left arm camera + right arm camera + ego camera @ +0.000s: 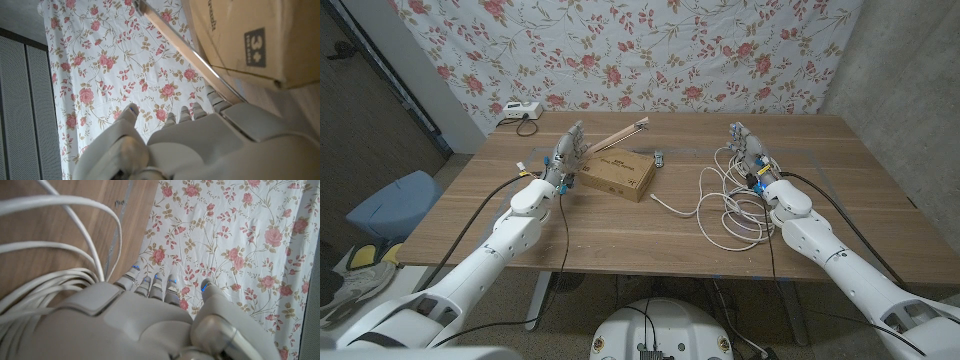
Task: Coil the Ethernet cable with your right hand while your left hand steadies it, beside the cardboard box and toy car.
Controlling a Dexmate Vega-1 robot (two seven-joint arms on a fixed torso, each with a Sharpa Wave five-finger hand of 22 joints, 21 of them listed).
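Right robot hand (748,152) spread beside loose white Ethernet cable (730,205); left robot hand (565,152) spread, beside cardboard box (618,175).

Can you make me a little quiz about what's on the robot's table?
1. True or false: the white Ethernet cable already lies in one neat round coil.
2. Which thing sits closest to the robot's left hand? A) the flat brown cardboard box B) the white cable C) the white device by the flowered wall
3. Fill in the word: the robot's right hand is raised beside the loose loops of the ____.

Key
1. False: it sprawls in loose, uneven loops, with one end trailing towards the box.
2. A
3. cable
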